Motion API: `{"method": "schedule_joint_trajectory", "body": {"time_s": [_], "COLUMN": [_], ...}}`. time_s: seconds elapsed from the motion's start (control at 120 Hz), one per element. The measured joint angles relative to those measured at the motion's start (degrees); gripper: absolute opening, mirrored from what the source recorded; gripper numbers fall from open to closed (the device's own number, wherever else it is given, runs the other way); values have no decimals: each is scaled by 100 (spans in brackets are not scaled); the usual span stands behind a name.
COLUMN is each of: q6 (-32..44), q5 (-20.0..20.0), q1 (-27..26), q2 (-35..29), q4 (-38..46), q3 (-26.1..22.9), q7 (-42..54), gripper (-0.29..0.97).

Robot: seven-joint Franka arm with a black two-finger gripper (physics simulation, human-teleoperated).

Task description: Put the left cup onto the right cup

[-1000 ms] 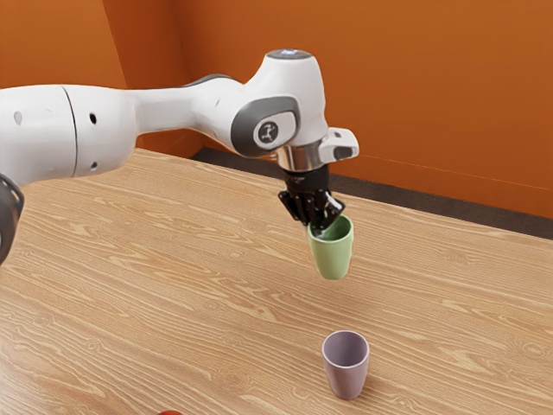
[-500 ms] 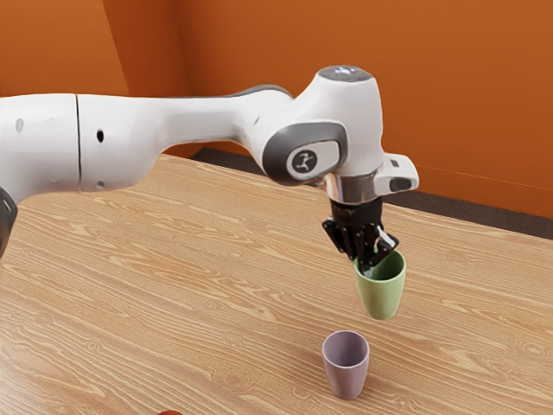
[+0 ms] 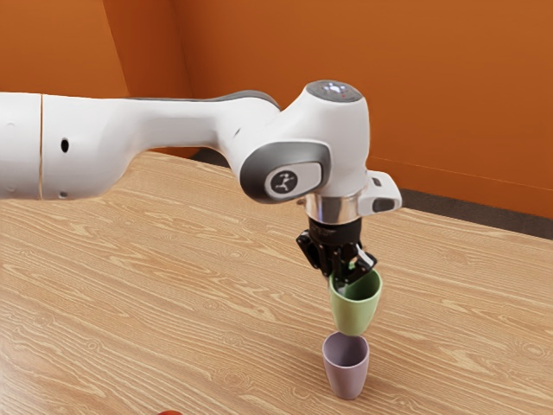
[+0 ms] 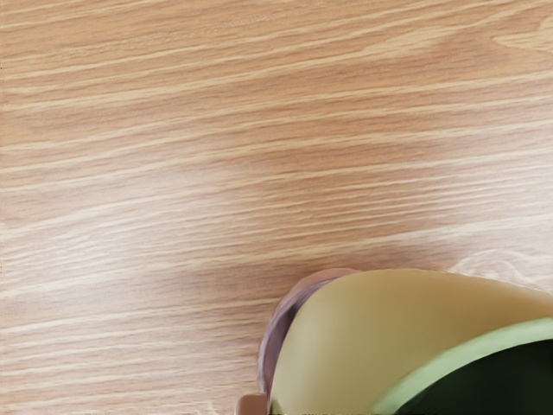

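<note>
One wooden table (image 3: 121, 259), orange walls (image 3: 449, 69)

Bright, even light falls from above on the wooden table (image 3: 121, 259) and the orange wall (image 3: 449, 78), which darkens toward its corner. The white arm (image 3: 130, 143) is pale on top and grey beneath (its highlights stay soft). In the wrist view, a dim, soft-edged shadow band crosses the wood beside the green cup (image 4: 389, 337), below a paler sheen.
</note>
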State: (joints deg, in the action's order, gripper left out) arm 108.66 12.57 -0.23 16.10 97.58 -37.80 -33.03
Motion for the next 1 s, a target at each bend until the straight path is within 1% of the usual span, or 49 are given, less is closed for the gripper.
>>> {"method": "schedule_joint_trajectory", "body": {"time_s": [0.092,0.2,0.458,0.608,1.0], "q6": [49,182,552,676,1083], "q5": [-101,-172,-214,-216,-223], "q1": [-10,-26,10,83,84], "q2": [-378,-485,-407,-380,-252], "q4": [331,515,682,783,1118], "q3": [-1,0,15,96,104], "q7": [-77,-153,-289,-337,-452], "gripper": [-10,-10,-10,-10,-10]}}
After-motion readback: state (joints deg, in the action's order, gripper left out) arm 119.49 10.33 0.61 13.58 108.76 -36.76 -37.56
